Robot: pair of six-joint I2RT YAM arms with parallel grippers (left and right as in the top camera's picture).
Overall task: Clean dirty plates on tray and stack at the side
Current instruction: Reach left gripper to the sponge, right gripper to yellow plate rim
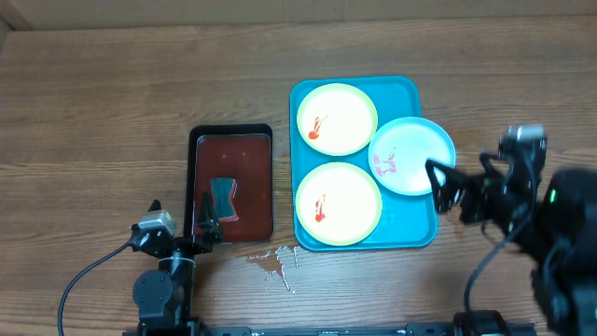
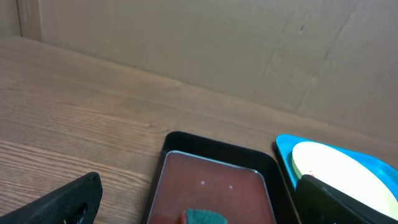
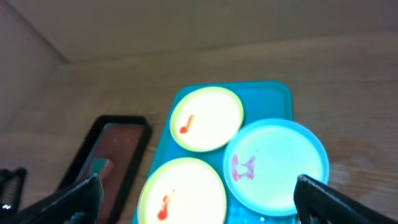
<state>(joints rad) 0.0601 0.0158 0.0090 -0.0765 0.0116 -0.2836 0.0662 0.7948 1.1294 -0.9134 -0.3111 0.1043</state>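
The turquoise tray [image 1: 413, 93] holds three dirty plates. A yellow-green plate [image 1: 337, 119] lies at the back, another yellow-green plate [image 1: 338, 204] at the front, and a light blue plate [image 1: 413, 156] overhangs the tray's right rim. All have red smears. In the right wrist view they show as the back plate [image 3: 206, 118], front plate [image 3: 182, 191] and blue plate [image 3: 277, 167] on the tray [image 3: 273, 93]. My right gripper [image 1: 444, 185] is open and empty, at the blue plate's right edge. My left gripper [image 1: 207, 227] is open and empty over the near end of the black tray [image 1: 231, 135].
The black tray with a dark red inside [image 2: 217, 180] holds a teal sponge [image 1: 222, 195], also seen in the left wrist view [image 2: 205, 216]. A small wet spill [image 1: 276, 262] lies on the wooden table in front of the trays. A cardboard wall stands behind.
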